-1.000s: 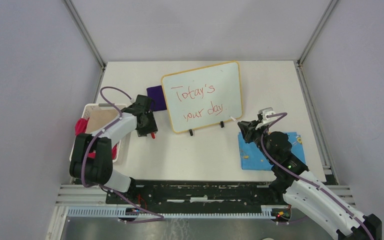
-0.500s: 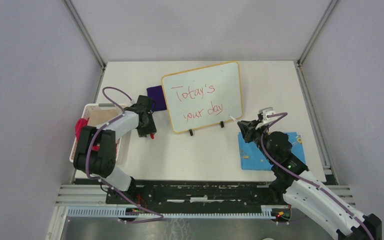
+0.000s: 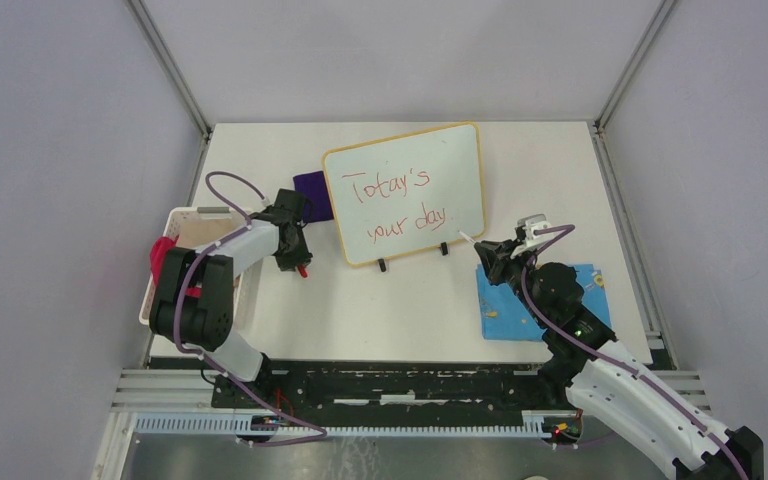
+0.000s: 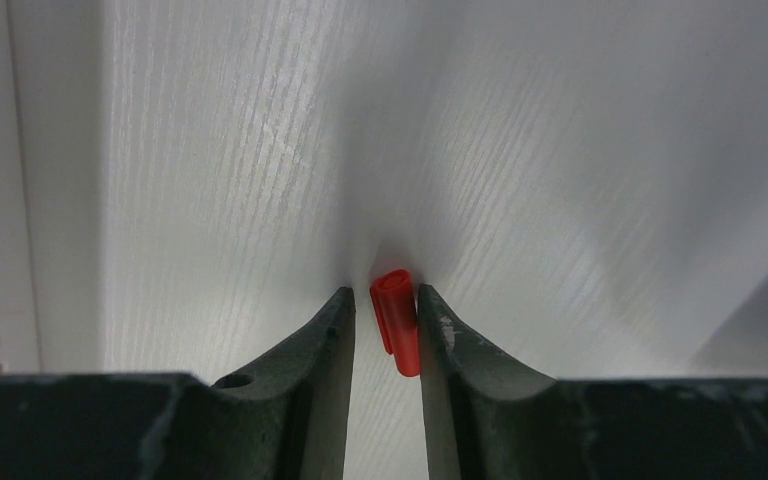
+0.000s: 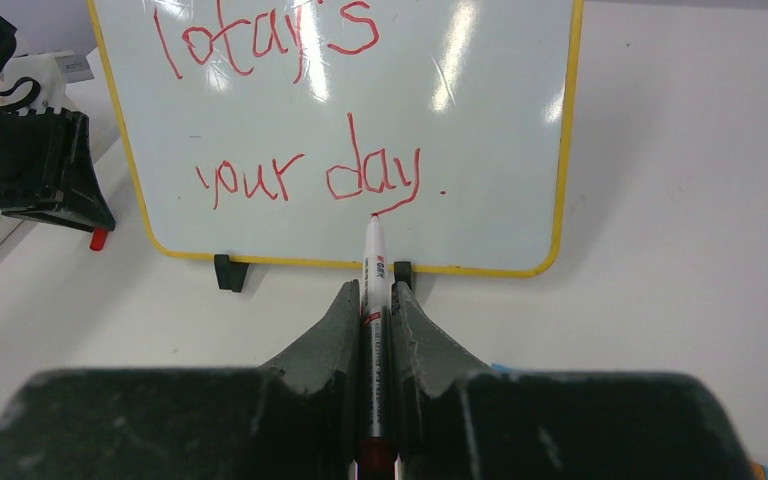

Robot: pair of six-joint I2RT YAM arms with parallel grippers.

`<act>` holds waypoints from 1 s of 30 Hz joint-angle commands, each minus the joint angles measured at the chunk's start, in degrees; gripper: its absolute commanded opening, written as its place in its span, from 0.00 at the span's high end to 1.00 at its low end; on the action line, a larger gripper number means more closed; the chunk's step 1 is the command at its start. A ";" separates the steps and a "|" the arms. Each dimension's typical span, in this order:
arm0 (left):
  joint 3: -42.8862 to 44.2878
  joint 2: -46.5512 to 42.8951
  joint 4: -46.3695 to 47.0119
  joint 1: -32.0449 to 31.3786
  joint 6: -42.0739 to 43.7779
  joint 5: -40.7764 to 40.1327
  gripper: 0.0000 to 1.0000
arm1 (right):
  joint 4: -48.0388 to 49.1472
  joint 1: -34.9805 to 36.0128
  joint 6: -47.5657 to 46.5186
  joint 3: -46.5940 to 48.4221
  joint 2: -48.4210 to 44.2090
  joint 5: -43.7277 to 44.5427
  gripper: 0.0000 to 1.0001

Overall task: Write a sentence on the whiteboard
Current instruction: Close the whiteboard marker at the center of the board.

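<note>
The whiteboard (image 3: 455, 165) stands propped on two small black feet near the middle of the top view, slightly above centre on the white counter (image 3: 410, 310), with its yellow-orange frame tilted a little. The sentence (image 3: 400, 205) is on it in thin red handwriting, in two lines that read "Totay's" above "your day", with a small dot after the last word.

The right gripper (image 5: 373, 295) sits just below and right of the board's lower right corner. Its jaws are closed on a white marker (image 5: 372, 250), which lies along the slot between them. In the right wrist view the marker's tip points at the tail of the "y" in "day", just above the bottom frame. Whether the tip touches the board I cannot tell. The arm's wrist hangs over a blue patterned cloth (image 3: 580, 300) at the right of the counter.

The left gripper (image 4: 384, 298) is low over the counter left of the board. Its jaws stand narrowly apart around a small red cap (image 4: 397, 320). The cap rests against the finger (image 4: 440, 335) on the right of the wrist frame, with a thin gap at the other finger.

A white perforated basket (image 3: 195, 215) lies at the left edge with something red (image 3: 163, 252) on its rim. A dark purple thing (image 3: 312, 195) sits against the board's left edge.
</note>
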 commanded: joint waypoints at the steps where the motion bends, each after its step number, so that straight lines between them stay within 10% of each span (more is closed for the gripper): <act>1: -0.12 1.04 1.48 -0.04 -0.37 -0.03 0.64 | 2.84 -0.13 0.42 0.48 -0.71 0.07 1.00; 9: -1.94 -1.36 0.43 -1.37 -3.11 0.48 0.54 | 2.75 -0.13 0.45 0.60 -0.70 0.32 1.00; 30: -2.13 0.73 0.36 -2.78 -5.83 -1.57 0.74 | 2.48 -0.10 0.23 0.30 -1.11 0.69 1.00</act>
